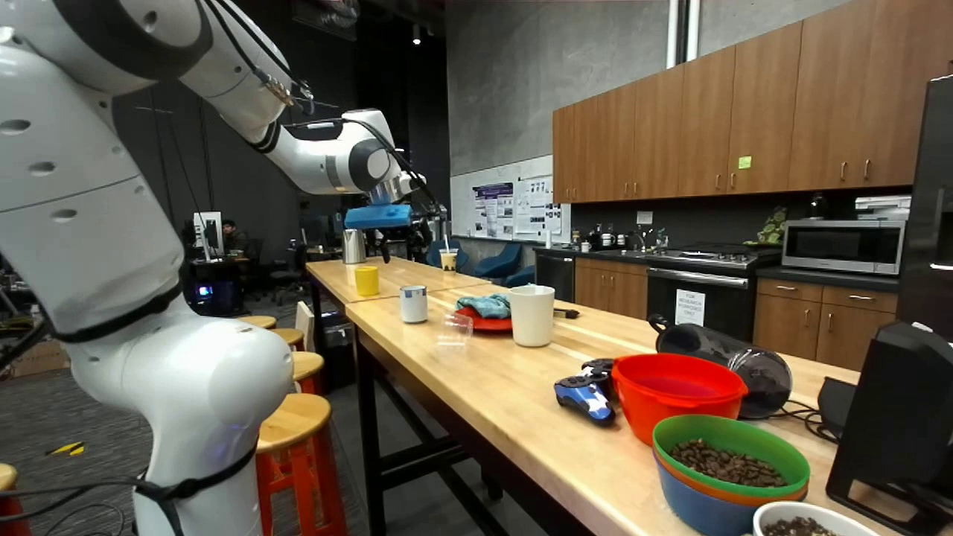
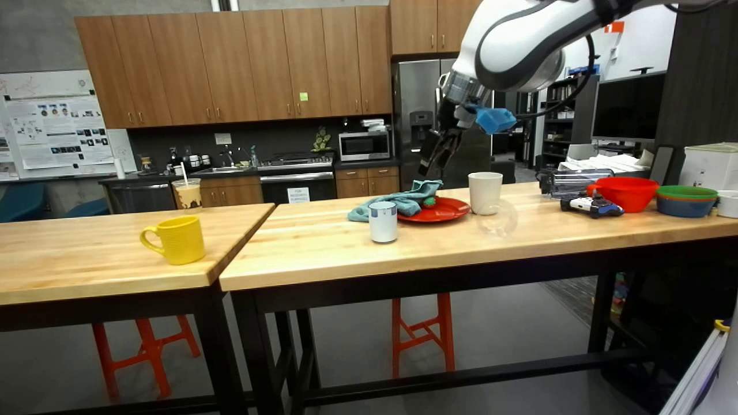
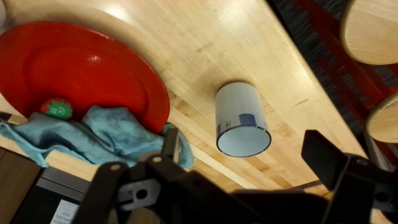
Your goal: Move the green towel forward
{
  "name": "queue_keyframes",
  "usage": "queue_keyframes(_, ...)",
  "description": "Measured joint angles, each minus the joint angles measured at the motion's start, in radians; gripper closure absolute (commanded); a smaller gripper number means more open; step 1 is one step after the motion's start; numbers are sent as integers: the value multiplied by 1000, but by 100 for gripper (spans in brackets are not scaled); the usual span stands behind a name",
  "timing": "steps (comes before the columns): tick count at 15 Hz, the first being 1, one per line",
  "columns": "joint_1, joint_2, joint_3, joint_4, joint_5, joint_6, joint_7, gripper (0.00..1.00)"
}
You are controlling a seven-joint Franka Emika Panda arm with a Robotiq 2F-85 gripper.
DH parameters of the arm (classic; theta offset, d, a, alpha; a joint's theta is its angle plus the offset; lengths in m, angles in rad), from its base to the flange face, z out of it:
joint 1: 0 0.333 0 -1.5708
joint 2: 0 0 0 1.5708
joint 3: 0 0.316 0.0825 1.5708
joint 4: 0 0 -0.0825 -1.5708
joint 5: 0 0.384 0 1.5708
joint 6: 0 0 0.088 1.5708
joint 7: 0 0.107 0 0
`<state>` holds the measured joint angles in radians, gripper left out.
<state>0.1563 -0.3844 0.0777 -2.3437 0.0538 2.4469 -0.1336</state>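
"What's on the long, pale wooden surface [image 2: 314, 251]?"

"A round red plate [image 3: 84, 68]; the crumpled blue-green cloth towel [image 3: 118, 137] lies partly on it, partly beside it."

"And the black hand [image 3: 242, 137]?"

"Raised above, spread wide."

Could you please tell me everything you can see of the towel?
The towel is a blue-green cloth, soft-looking, darker in patches, bunched in loose folds. Part drapes over the edge of the red plate; one end rests on the wooden table. A strawberry-like piece sits beside it; whether they touch is unclear.
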Motion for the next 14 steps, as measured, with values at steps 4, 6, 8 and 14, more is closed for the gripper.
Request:
queue_keyframes(4,-24,130,-22,104,-55,66,-97,0)
queue_keyframes(6,-34,189,-44,155,-58,95,-168,0)
queue_keyframes(8,-47,239,-65,198,-58,122,-247,0)
queue_keyframes(14,-94,342,-108,277,-59,214,-486,0)
